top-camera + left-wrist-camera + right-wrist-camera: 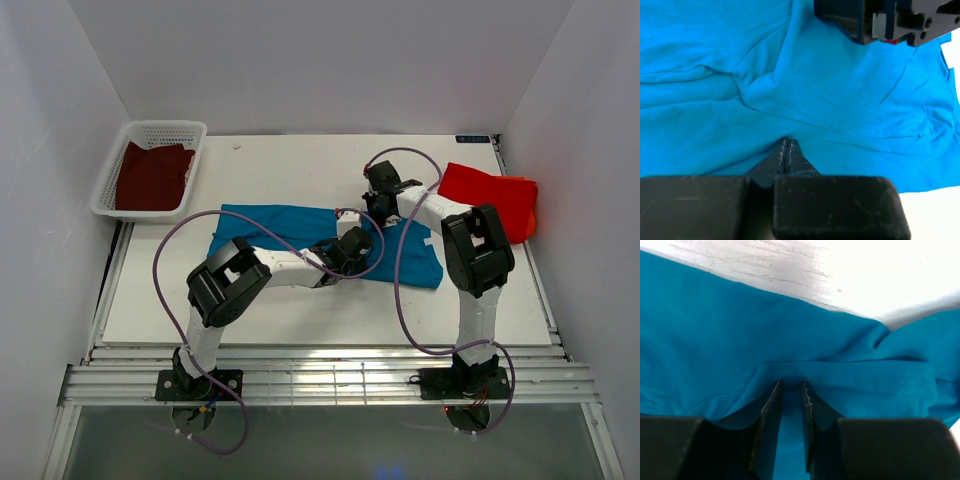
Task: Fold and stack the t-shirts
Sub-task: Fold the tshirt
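The teal t-shirt [270, 225] [840, 90] [715, 340] lies spread and creased across the middle of the table. My left gripper [352, 245] [785, 141] sits low on its middle, shut, with its tips pinched into the cloth. At the shirt's back edge, right of its middle, my right gripper [378, 208] [791, 382] has its jaws a narrow gap apart; the stitched hem folds over their tips and teal cloth shows in the gap. The red-orange t-shirt [490, 195] lies folded at the right. The maroon t-shirt [152, 175] rests in the basket.
A white mesh basket [160, 128] stands at the back left, partly off the white table [300, 160] [840, 270]. White walls close in on both sides. The two arms meet closely over the teal shirt, cables looping around them.
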Controlling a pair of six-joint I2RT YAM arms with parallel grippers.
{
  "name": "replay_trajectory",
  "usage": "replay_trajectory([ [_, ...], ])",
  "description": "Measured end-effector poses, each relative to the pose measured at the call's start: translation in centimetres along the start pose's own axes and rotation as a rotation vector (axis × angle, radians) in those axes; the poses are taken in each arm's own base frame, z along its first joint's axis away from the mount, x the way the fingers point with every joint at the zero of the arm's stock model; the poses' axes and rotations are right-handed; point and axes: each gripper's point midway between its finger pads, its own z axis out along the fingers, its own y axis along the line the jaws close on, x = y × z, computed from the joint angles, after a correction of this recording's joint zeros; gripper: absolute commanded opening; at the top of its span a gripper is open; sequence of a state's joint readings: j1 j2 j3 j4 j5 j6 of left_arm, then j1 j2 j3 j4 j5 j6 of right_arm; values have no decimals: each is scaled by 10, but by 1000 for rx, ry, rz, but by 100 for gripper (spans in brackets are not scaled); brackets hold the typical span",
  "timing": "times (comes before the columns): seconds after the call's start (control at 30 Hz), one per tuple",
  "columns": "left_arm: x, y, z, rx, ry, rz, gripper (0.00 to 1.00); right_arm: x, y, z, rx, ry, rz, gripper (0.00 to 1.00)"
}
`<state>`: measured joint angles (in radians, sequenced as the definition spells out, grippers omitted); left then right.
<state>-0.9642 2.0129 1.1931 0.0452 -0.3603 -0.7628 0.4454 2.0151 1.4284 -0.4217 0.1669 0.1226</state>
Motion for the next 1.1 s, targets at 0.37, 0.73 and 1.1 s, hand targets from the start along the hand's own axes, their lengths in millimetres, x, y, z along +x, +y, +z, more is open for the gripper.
replay_trajectory([
  [0.37, 0, 1, 0, -6, -3, -9, 0, 5, -2, -2, 8, 21, 3, 8],
  [0.73, 0, 1, 0, -8, -1, -23, 0, -31, -8, -50, 23, -103, 14, 25],
  [1.1, 0, 2, 0, -18, -7, -41, 20, -16, 10, -26, -66, -36, 3, 52],
])
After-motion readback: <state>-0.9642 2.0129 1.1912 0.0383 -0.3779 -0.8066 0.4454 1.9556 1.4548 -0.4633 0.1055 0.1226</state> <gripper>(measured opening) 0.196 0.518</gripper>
